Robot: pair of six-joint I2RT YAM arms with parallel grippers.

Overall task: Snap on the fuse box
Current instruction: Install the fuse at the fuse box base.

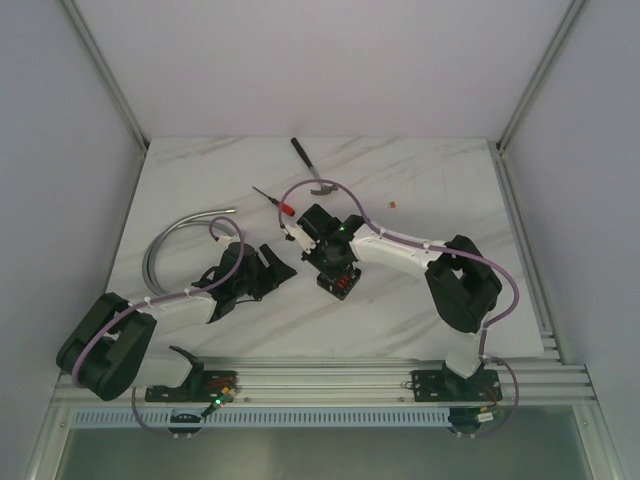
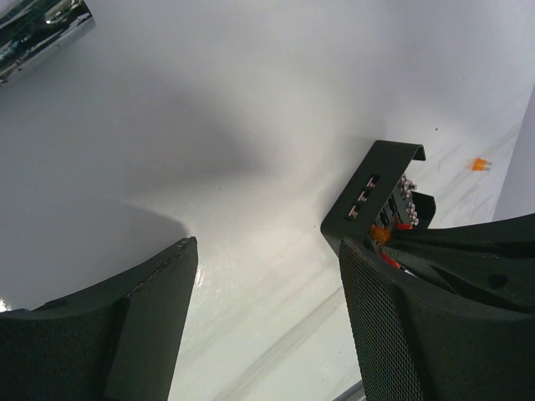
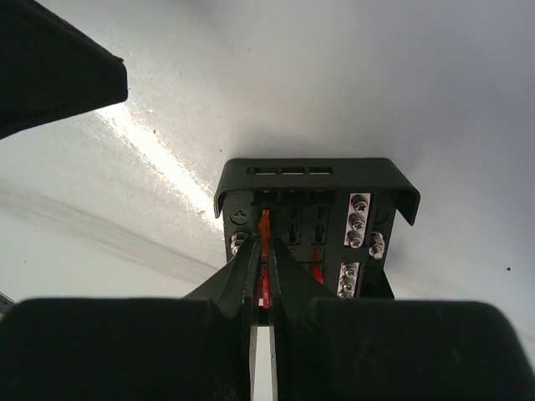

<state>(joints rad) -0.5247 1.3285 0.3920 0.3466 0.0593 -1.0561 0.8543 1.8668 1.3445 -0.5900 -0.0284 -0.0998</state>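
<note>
The fuse box (image 1: pixel 340 283) is a small black box lying on the white table, with red and orange fuses and silver screws on its face (image 3: pixel 313 175). My right gripper (image 3: pixel 264 251) reaches over it from the far side, jaws pinched on an orange fuse (image 3: pixel 266 224) standing in the box's left slot. My left gripper (image 2: pixel 266 251) hangs open just left of the box (image 2: pixel 376 196), nothing but bare table between its fingers. Its right finger (image 2: pixel 393 326) hides the box's near corner.
A loose orange fuse (image 1: pixel 393 204) lies behind the box, also in the left wrist view (image 2: pixel 478 164). A red-handled screwdriver (image 1: pixel 275 200) and a dark-handled tool (image 1: pixel 310 165) lie at the back. A grey metal hose (image 1: pixel 175 235) curves at the left.
</note>
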